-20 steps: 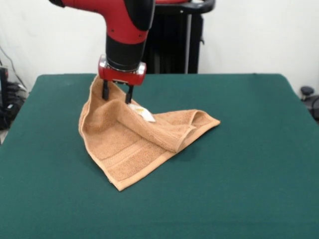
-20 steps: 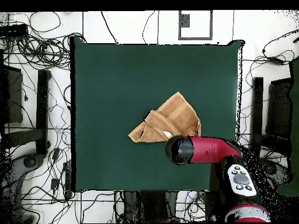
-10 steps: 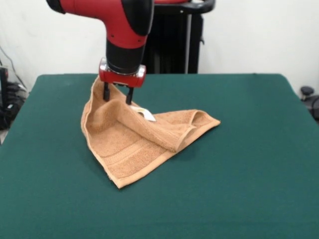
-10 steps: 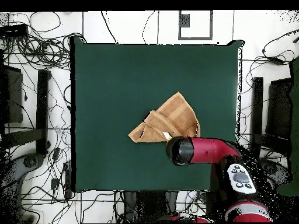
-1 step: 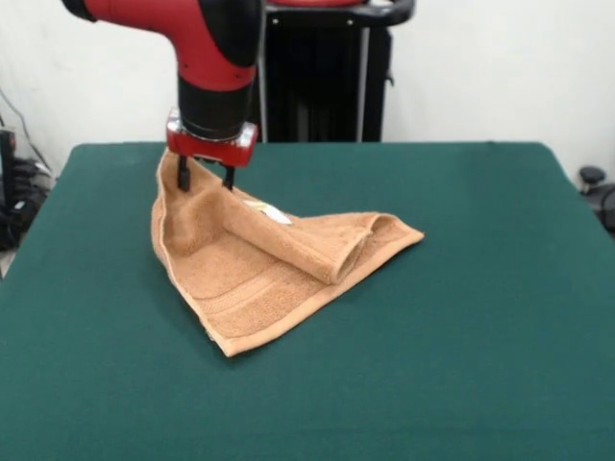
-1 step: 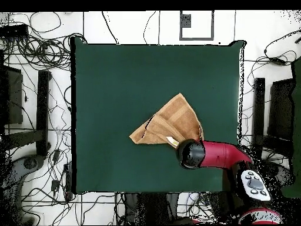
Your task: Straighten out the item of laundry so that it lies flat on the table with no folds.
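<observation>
Below the pincer (image 5: 204, 177), clamped on its raised corner, the towel (image 5: 264, 274) drapes (still folded) tableward.

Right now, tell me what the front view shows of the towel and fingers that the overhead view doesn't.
Only the front view shows the gripper with its dark fingers pinching a raised corner of the towel, and the rolled fold sagging toward the far corner. Only the overhead view shows the whole table outline and the tangled cables on the floor; there the arm's wrist hides the grasp. Both show the towel still folded, not flat, with its white tag exposed.
</observation>
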